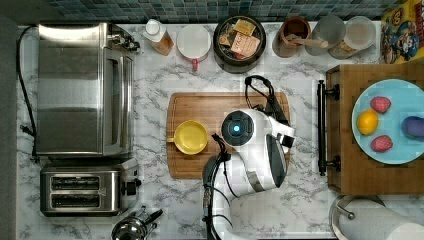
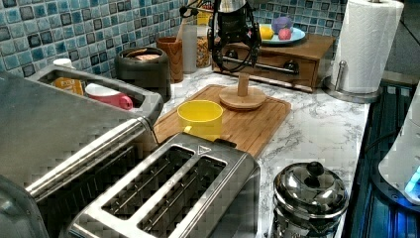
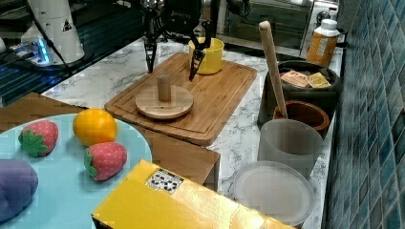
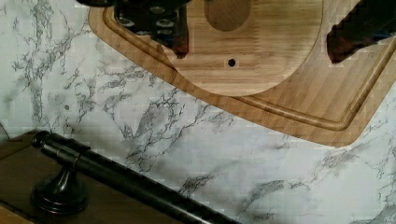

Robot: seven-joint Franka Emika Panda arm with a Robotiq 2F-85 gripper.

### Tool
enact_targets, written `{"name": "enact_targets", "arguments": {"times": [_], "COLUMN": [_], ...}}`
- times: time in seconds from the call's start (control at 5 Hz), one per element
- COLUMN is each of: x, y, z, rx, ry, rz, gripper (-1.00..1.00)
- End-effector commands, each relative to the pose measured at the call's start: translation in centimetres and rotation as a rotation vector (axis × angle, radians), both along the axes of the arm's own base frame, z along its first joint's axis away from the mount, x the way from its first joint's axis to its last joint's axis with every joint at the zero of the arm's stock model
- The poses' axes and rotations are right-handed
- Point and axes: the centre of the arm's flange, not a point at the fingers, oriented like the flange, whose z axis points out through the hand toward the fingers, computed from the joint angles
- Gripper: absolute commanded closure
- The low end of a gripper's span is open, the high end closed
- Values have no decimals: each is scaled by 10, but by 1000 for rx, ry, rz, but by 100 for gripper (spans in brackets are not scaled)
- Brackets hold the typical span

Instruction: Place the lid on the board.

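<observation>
A round wooden lid (image 3: 165,101) with an upright peg knob lies flat on the brown wooden board (image 3: 219,95), near the end facing the tray. The left view also has the lid (image 2: 242,97) on the board (image 2: 257,124). My gripper (image 3: 172,71) hangs open just above it, one finger on each side of the knob, touching nothing. In the wrist view the open gripper (image 4: 258,52) frames the lid (image 4: 243,70) on the board (image 4: 355,107). In the top view my arm covers the lid, and the board (image 1: 200,107) shows around it.
A yellow cup (image 1: 190,136) stands on the board's other end. A toaster oven (image 1: 82,90) and toaster (image 1: 82,190) sit at the top view's left. A wooden tray (image 1: 350,170) with a black bar handle (image 4: 116,172) holds a blue fruit plate. Jars line the back wall.
</observation>
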Motion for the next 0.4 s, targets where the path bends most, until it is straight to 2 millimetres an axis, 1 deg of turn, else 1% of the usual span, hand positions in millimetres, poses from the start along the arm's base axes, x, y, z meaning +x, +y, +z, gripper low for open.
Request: {"name": "enact_targets", "arguments": {"times": [0.2, 0.4], "x": [27, 27], "y": [1, 1], "z": [50, 50], "rx": [-13, -13], "ry": [-93, -93], "rz": [45, 45], "gripper": [-100, -100]}}
